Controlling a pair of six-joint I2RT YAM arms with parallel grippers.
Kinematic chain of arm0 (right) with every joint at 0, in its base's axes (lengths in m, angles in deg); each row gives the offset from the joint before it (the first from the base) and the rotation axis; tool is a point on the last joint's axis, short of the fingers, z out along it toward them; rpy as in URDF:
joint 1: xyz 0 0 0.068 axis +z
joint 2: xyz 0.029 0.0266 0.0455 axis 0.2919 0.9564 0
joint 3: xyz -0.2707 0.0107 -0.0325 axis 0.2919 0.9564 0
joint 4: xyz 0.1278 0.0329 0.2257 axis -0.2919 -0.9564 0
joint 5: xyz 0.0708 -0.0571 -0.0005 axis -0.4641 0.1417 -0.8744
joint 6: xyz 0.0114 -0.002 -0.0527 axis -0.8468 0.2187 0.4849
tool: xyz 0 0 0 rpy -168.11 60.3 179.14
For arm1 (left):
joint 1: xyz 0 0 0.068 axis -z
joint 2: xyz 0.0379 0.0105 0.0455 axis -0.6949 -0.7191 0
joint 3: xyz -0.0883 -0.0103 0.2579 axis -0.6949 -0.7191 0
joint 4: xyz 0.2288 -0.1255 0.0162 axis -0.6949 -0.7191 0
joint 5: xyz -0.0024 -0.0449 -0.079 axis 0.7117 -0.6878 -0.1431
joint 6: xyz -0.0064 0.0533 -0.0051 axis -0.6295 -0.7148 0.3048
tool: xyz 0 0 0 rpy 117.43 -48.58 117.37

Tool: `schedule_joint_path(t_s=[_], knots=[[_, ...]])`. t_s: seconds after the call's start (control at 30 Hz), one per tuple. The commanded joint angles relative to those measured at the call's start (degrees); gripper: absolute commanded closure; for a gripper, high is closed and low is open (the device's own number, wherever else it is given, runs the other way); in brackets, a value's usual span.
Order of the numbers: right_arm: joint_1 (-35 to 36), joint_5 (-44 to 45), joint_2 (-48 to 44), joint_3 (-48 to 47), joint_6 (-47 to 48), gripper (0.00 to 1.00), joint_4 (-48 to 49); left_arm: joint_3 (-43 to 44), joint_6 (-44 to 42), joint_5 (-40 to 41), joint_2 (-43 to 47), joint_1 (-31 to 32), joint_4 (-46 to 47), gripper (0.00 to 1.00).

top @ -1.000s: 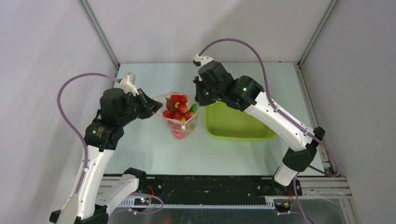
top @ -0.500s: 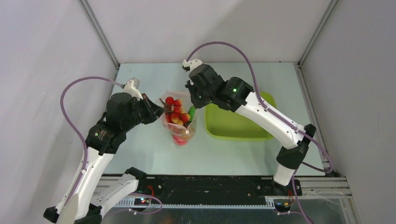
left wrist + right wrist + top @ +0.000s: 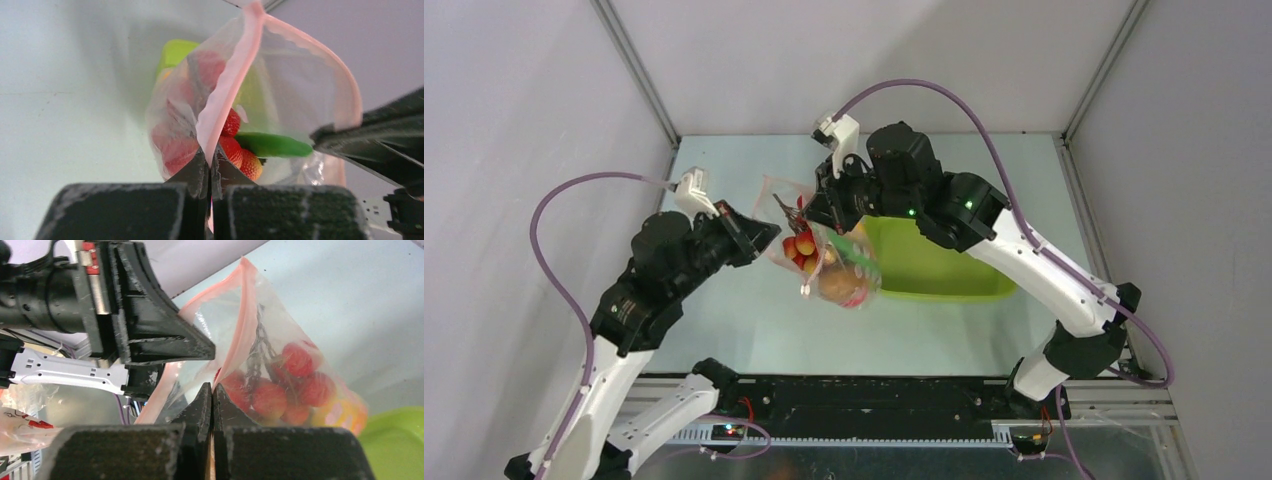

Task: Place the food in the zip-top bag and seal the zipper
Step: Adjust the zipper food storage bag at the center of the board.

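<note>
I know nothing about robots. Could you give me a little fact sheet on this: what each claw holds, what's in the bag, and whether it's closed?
Left gripper: shut on the zipper
Right gripper: shut on the zipper, opposite side of the mouth
Zip-top bag: held between both, mouth gaping, not sealed
Inside: strawberries, green pod
Beside it: green tub

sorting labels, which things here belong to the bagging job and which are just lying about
In the job: clear crinkly plastic zip-top bag, its pinkish-red zipper strip, small red toy strawberries and long green pod inside it, left fingers and right fingers pinching its mouth.
Lying about: lime-green plastic tub.
</note>
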Motion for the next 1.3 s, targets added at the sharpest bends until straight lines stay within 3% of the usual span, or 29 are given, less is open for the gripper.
schedule_joint_path(t_s=[0.0, 0.17, 0.37, 0.7, 0.9, 1.13, 1.27], knots=[[0.31, 4.11, 0.87, 0.55, 0.25, 1.0, 2.3, -1.85, 3.55, 1.44, 3.3, 2.18, 5.13, 1.0], [0.35, 7.44, 2.01, 3.69, 0.94, 1.0, 1.38, -5.78, 6.59, 4.46, 4.5, 4.8, 5.42, 1.0], [0.44, 10.64, 2.41, 7.38, 3.1, 1.0, 2.94, -9.54, 11.02, 11.03, 5.57, 12.28, 7.04, 1.0], [0.46, 7.54, 2.75, 6.24, 6.13, 1.0, 6.17, -8.53, 17.43, 30.18, -0.77, 30.99, 12.83, 1.0], [0.35, 8.02, 2.46, 6.73, 8.59, 1.0, 5.85, -5.84, 18.07, 33.79, -6.06, 33.59, 15.05, 0.98], [-1.14, 6.75, 1.15, 13.03, 6.93, 0.99, 6.66, -9.05, 20.53, 38.32, -4.06, 33.64, 13.77, 0.96], [-3.25, 1.62, -0.31, 15.82, 4.53, 0.92, 8.52, -10.65, 21.92, 39.79, -2.69, 33.64, 12.71, 0.96]])
